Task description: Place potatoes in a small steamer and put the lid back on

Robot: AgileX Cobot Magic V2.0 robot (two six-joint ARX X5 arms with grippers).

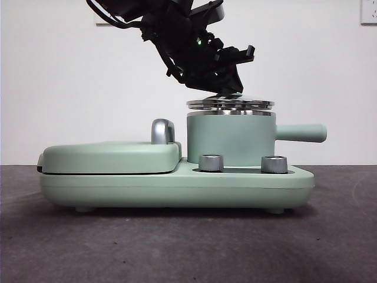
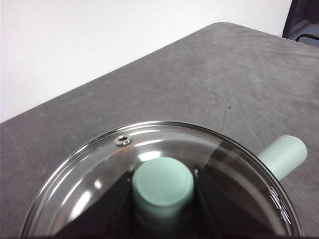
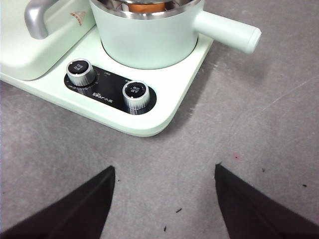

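Observation:
The small steamer stands on the right half of the green appliance, its side handle pointing right. My left gripper comes down from above and is shut on the mint-green knob of the glass lid. The lid is level and centred on the steamer, right at its chrome rim; I cannot tell whether it rests on it. In the right wrist view an orange bit of the potato shows inside the steamer. My right gripper is open and empty over the table in front of the appliance.
The flat green griddle cover with its chrome handle lies left of the steamer. Two chrome dials sit on the base. Grey table lies in front.

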